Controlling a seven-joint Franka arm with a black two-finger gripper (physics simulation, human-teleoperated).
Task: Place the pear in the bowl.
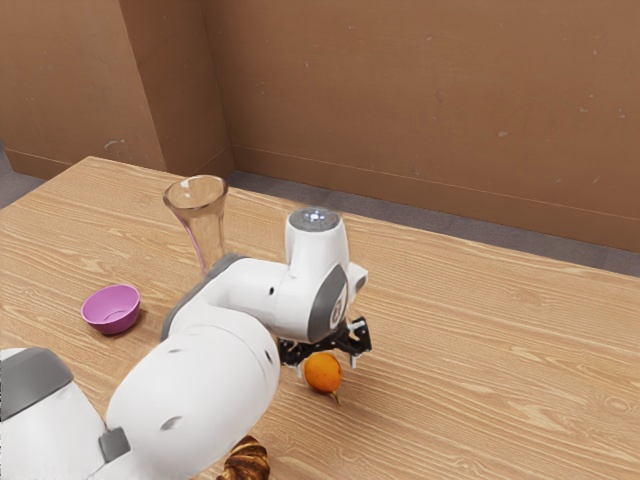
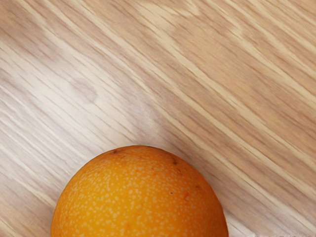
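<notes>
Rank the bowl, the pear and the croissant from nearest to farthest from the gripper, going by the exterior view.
1. Pear: right by the gripper.
2. Croissant: at the exterior view's lower edge.
3. Bowl: well over on the exterior view's left.

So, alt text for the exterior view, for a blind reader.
A white robot arm reaches its end effector to an orange pear at a wooden table. Toward the exterior view's left stand an empty purple bowl and a glass vase; a brown pastry is at the lower edge.
</notes>
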